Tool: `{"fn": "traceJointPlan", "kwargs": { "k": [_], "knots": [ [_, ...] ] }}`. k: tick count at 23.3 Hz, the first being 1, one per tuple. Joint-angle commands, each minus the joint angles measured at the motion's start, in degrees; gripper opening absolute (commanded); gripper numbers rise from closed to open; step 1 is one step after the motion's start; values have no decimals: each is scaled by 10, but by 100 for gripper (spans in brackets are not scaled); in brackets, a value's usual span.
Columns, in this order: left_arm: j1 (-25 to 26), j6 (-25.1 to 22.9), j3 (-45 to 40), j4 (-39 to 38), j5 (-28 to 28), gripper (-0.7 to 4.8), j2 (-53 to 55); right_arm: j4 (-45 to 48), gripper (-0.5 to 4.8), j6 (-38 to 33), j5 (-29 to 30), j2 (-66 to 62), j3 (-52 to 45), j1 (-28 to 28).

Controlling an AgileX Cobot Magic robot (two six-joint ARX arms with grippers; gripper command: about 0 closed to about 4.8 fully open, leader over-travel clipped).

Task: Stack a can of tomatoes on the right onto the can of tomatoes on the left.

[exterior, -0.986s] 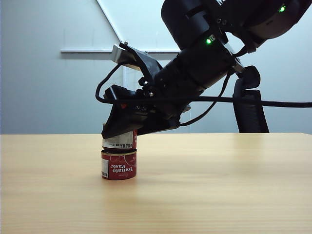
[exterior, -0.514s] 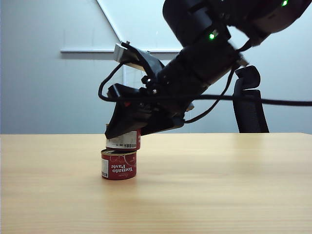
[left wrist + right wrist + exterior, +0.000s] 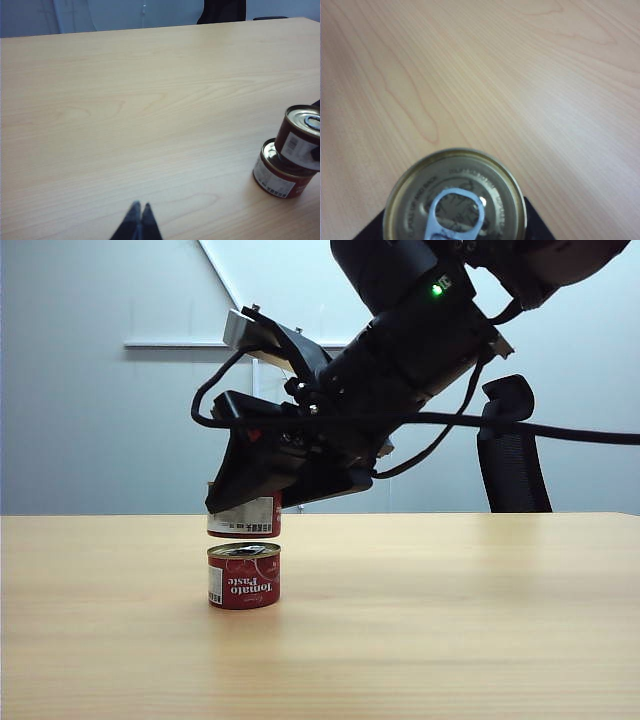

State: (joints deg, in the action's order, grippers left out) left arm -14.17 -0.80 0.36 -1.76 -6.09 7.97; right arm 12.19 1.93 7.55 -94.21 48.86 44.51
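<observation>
Red-labelled, the lower can [image 3: 243,577] is waiting under the upper can [image 3: 243,517] the right gripper [image 3: 245,502] is clamping, needing centred, level lowering; the left gripper [image 3: 139,212], fingers together, is idling well aside.

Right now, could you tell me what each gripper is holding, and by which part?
The right gripper holds the upper tomato can by its sides, just above the lower can. The left gripper is shut, empty.
</observation>
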Motion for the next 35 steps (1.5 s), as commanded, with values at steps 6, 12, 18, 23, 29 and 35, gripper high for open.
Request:
{"fn": "traceJointPlan", "kwargs": {
  "k": [6, 12, 18, 23, 29, 35],
  "knots": [
    [0, -3, 2, 5, -4, -2, 0, 48, 150, -2, 0, -6, 3, 1],
    [0, -3, 2, 5, -4, -2, 0, 43, 215, -2, -2, -7, 3, 0],
    [0, -3, 2, 5, -4, -2, 0, 43, 425, -2, -2, -7, 3, 0],
    [0, -3, 2, 5, -4, -2, 0, 68, 479, -2, -6, -3, 7, 1],
    [68, -3, 2, 5, -8, -2, -30, 212, 57, -54, -6, 117, 7, -1],
    [158, -3, 1, 3, 12, -2, -76, 167, -6, -51, -44, 260, 5, -32]
  ]
}}
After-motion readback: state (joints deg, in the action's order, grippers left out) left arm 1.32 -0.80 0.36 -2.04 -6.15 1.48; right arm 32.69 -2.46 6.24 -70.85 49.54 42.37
